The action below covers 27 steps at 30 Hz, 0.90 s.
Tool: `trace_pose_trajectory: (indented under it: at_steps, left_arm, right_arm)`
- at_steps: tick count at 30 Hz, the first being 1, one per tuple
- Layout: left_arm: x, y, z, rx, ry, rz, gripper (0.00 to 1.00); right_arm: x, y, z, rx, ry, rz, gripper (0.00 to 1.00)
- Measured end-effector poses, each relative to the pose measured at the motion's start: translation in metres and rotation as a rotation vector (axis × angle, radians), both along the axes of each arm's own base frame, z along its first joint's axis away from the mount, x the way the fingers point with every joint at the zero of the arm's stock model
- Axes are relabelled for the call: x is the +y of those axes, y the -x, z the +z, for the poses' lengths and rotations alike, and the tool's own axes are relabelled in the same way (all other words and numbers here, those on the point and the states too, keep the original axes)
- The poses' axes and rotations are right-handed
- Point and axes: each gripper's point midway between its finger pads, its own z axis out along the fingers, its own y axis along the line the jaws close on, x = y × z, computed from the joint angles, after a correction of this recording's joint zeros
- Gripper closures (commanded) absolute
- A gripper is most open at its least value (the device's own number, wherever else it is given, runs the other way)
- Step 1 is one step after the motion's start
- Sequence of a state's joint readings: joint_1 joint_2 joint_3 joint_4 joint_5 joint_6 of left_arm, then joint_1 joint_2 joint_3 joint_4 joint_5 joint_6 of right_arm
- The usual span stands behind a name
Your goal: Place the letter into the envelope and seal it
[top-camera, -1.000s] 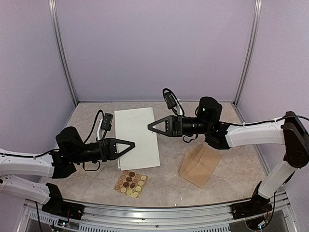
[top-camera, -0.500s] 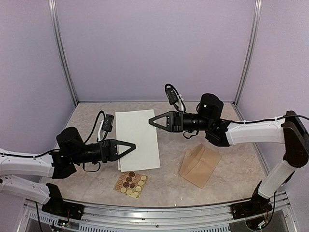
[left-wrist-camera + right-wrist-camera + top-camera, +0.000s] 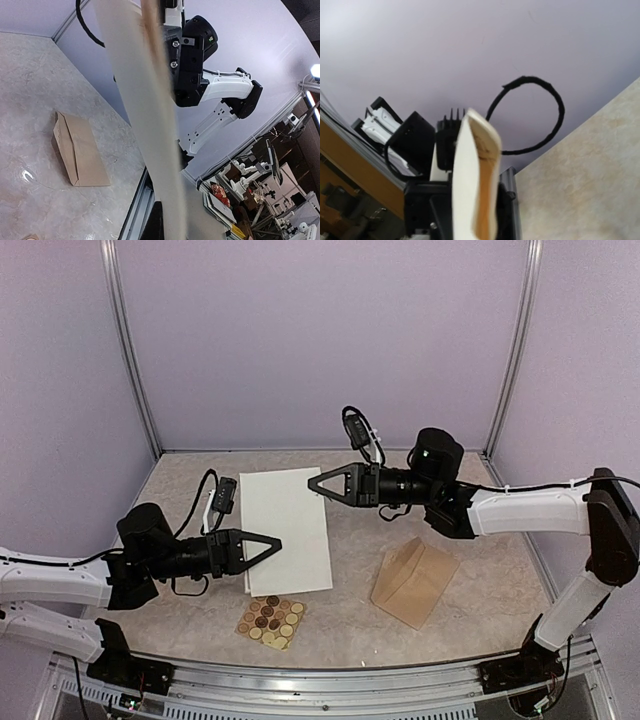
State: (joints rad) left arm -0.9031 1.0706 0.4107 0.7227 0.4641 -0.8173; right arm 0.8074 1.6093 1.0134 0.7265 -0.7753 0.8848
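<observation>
The letter [image 3: 286,525] shows its plain white back and is held off the table between both grippers. My left gripper [image 3: 270,541] is shut on its near left edge. My right gripper [image 3: 316,485] is shut on its far right edge. In the left wrist view the letter [image 3: 150,110] runs edge-on as a blurred cream strip. In the right wrist view the letter [image 3: 472,175] is bowed, with its brownish inner side showing. The tan envelope [image 3: 413,582] lies flat on the table at the right, apart from both grippers. It also shows in the left wrist view [image 3: 80,150].
A small tan sheet of round stickers [image 3: 270,620] lies near the front edge, below the letter. Purple walls with metal posts close in the back and sides. A metal rail [image 3: 330,680] runs along the front edge.
My right gripper has moved up and back along the letter's right edge, toward its far corner. My left gripper has hardly moved.
</observation>
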Motion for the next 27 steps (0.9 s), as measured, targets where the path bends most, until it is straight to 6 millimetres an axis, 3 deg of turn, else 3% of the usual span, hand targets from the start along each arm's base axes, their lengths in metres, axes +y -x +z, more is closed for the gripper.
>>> trace_pose_trajectory:
  at_steps: [4,7,22,25,27]
  left_arm:
    - [0.0,0.0,0.0,-0.001,0.0,0.0,1.0]
    - [0.0,0.002,-0.001,0.0,-0.004,-0.006,1.0]
    - [0.0,0.001,-0.001,0.0,-0.005,-0.002,0.99]
    - [0.0,0.001,-0.002,-0.004,-0.01,-0.003,0.56]
    - [-0.001,0.002,-0.008,0.001,-0.034,-0.001,0.33]
  right_arm:
    - [-0.001,-0.002,0.002,-0.007,-0.003,-0.004,0.92]
    - [-0.002,-0.006,0.003,-0.008,-0.004,-0.015,1.0]
    - [-0.003,-0.008,0.006,-0.013,-0.004,-0.014,1.0]
    - [-0.003,-0.008,0.006,-0.021,-0.002,-0.014,1.0]
    - [-0.004,-0.011,0.008,-0.038,0.001,-0.023,1.0]
